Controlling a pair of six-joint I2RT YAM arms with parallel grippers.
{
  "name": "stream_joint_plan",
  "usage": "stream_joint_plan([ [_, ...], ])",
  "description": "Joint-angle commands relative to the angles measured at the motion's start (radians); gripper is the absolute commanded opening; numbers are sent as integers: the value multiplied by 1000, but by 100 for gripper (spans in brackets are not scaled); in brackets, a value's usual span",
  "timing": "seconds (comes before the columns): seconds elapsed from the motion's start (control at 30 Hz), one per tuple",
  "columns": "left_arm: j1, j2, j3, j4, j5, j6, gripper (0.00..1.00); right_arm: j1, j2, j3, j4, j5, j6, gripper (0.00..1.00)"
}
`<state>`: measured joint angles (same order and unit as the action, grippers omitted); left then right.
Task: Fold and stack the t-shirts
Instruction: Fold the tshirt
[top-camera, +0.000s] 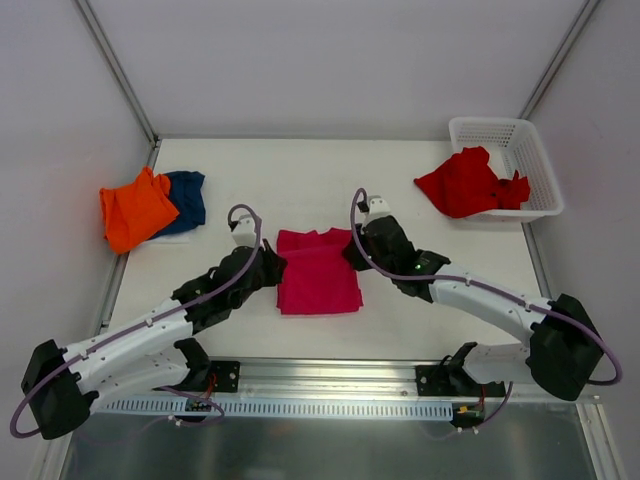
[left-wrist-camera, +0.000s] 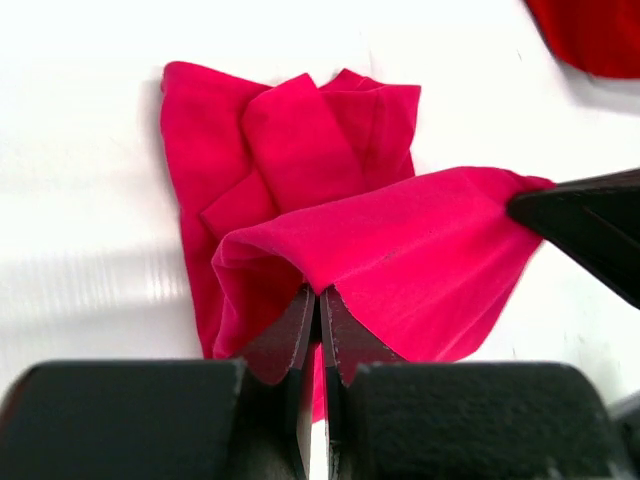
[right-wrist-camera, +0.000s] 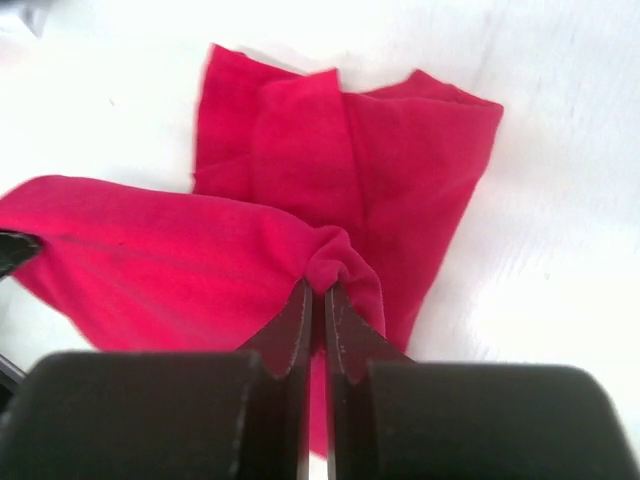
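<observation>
Left gripper (left-wrist-camera: 318, 292) was closed, its tips pinching an edge of the magenta-pink t-shirt (left-wrist-camera: 300, 150); the cloth rose in a ridge right at the fingertips.

Right gripper (right-wrist-camera: 318, 287) was also closed, clamped on a bunched tuck of the same shirt; a band of cloth ran taut from one grip to the other.

Beyond both sets of fingertips the rest of the shirt lay rumpled on the white table (top-camera: 300, 170), with overlapping flaps and not flat.

Further out, to the left of the left fingers, the orange t-shirt (top-camera: 135, 210) lay partly over the navy blue t-shirt (top-camera: 188, 195); both looked loosely folded.

Far off, to the right of the right fingers, the bright red t-shirt (top-camera: 465, 182) lay crumpled, draped over the left wall of the white mesh basket (top-camera: 540, 165).

Judged step: a fold of the magenta-pink shirt, with the held edge ready to be carried over.

Next move would call for both arms to lift together, hold the band taut, bring it across the loose part beyond the fingers, lay it down square, then release evenly; uneven travel would likely skew the fold.

Red shirt not yet folded.
</observation>
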<state>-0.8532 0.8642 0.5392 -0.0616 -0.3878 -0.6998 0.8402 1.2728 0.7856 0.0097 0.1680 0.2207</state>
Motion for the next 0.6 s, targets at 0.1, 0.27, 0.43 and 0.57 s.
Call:
stream_joint_plan([
  [0.1, 46, 192, 110, -32, -103, 66, 0, -32, 137, 179, -42, 10, -84, 0],
  [0.27, 150, 396, 134, 129, -68, 103, 0, -58, 288, 279, 21, 8, -106, 0],
  [0.43, 195, 481, 179, 160, -68, 114, 0, -79, 347, 339, 41, -12, -119, 0],
  [0.57, 195, 446, 176, 160, -62, 120, 0, -82, 341, 339, 41, -10, -129, 0],
])
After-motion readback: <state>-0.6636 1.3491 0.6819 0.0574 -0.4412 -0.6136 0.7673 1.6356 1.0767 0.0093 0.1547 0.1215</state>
